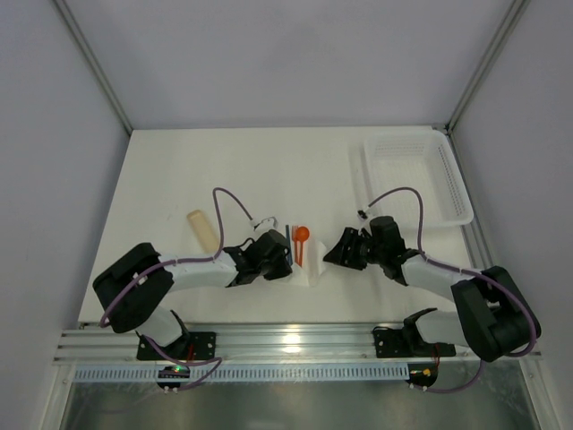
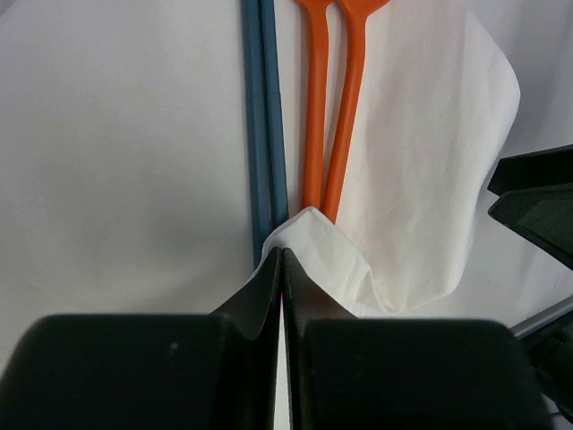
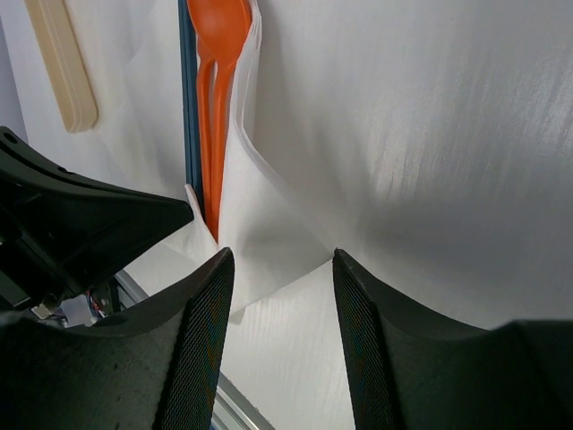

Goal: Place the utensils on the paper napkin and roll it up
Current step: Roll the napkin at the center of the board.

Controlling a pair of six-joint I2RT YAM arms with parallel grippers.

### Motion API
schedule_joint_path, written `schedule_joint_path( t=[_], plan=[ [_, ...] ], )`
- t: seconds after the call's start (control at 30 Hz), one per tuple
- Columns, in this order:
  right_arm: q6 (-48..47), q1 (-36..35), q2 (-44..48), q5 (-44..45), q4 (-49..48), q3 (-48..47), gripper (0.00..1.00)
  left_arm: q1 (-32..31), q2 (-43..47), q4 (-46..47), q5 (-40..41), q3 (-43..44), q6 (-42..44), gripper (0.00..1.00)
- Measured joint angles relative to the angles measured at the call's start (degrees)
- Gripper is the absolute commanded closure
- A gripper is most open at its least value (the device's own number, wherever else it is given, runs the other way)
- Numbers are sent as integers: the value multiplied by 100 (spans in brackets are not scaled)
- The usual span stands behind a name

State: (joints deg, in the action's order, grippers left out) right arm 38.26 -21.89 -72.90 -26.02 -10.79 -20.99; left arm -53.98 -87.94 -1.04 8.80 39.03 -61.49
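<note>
The white paper napkin (image 1: pixel 311 271) lies between my grippers, near the table's front. Two orange utensils (image 2: pixel 313 107) and two dark blue ones (image 2: pixel 264 134) lie side by side at its left edge; the orange spoon (image 1: pixel 302 236) also shows in the top view. The napkin's near corner (image 2: pixel 309 235) is folded up over the orange handle ends. My left gripper (image 2: pixel 282 255) is shut, pinching that corner. My right gripper (image 3: pixel 282 260) is open and empty, just above the napkin's (image 3: pixel 269 233) right corner. A tan wooden stick (image 1: pixel 204 230) lies off the napkin to the left.
A white mesh basket (image 1: pixel 416 179) stands at the back right. The table's front edge with a metal rail (image 1: pixel 295 340) is close to both grippers. The two grippers face each other a short way apart.
</note>
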Motion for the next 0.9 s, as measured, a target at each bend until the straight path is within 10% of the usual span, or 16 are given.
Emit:
schedule_joint_path(
  t=[0.9],
  plan=[
    [433,0,852,149,286,540,29,-2,2,0,4,0,-2,100]
  ],
)
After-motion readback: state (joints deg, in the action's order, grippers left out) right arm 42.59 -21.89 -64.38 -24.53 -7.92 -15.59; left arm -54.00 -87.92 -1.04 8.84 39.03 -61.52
